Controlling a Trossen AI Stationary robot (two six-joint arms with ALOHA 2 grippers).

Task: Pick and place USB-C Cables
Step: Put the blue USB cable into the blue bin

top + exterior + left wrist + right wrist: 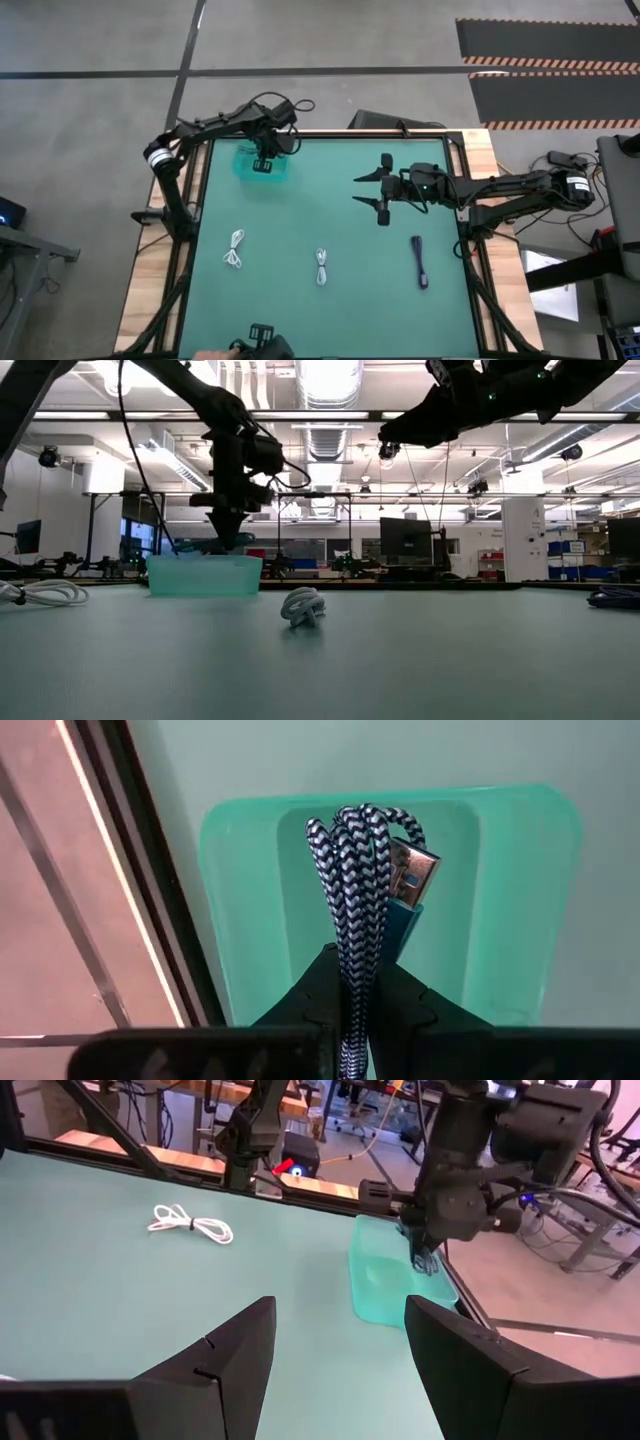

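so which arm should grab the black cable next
Right. Its open hand hovers nearest the black cable, on its side of the table. The left hand is shut on the navy-and-white cable over the bin.

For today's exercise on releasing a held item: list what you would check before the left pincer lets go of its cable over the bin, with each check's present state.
1. Left pincer shut on the braided cable: ok.
2. Cable hangs over the teal bin: ok.
3. Bin's visible floor free of other items: ok.
4. Right pincer open, away from the bin: ok.
5. Height of the cable above the bin floor: cannot tell.
6. White cables and dark cable on the mat, awaiting pickup: ok.
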